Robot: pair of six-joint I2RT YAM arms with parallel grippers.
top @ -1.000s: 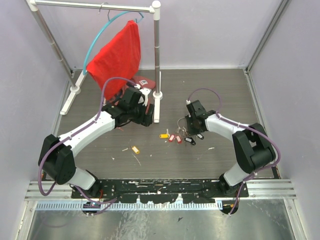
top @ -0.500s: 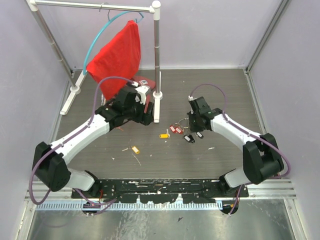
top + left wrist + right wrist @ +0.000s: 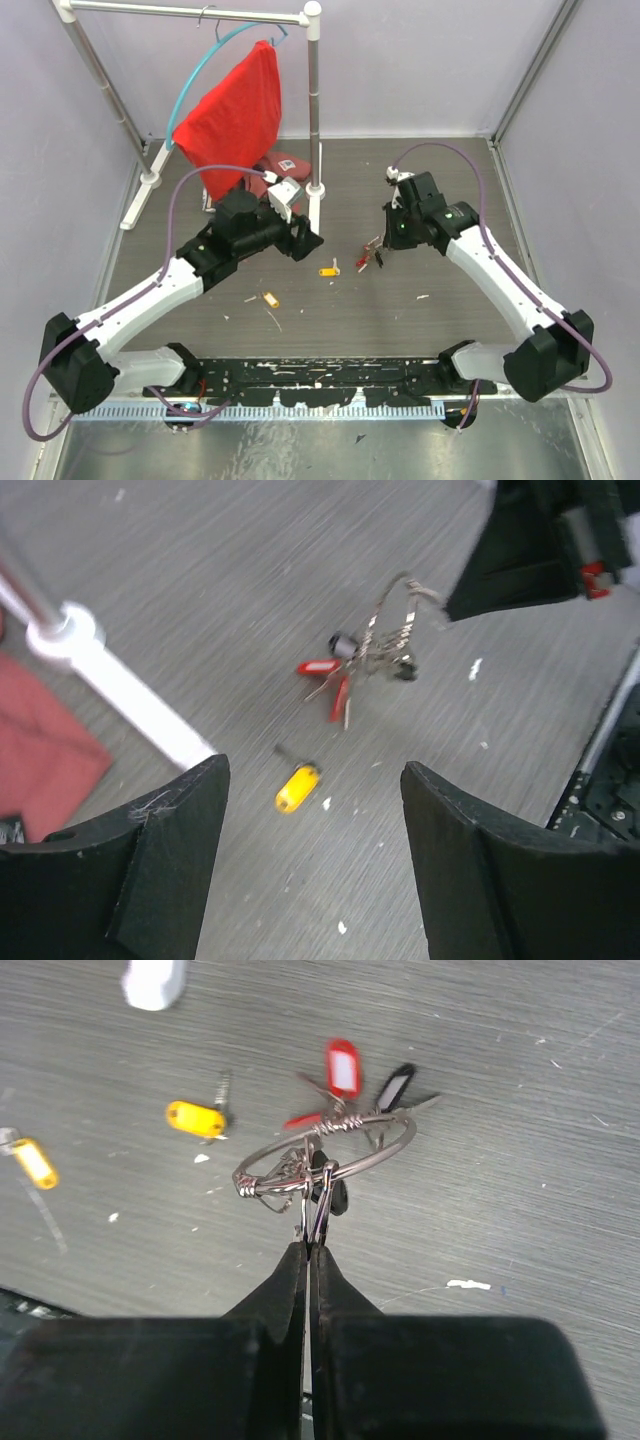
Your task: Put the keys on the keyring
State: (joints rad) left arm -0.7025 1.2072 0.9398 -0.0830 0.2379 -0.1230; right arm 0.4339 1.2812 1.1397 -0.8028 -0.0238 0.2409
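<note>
Right wrist view shows my right gripper [image 3: 308, 1245] now pinched shut on the keyring [image 3: 330, 1150], just lifted off the table mid-scene, with red and black keys [image 3: 342, 1068] dangling, probably already threaded. A yellow key [image 3: 195, 1118] lies loose to its left, so threading remains; my left gripper [image 3: 315, 780] hovers nearby, wide open and empty.

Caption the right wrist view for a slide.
Right tool pinches the keyring, red and black keys attached; a yellow key lies loose nearby.
</note>
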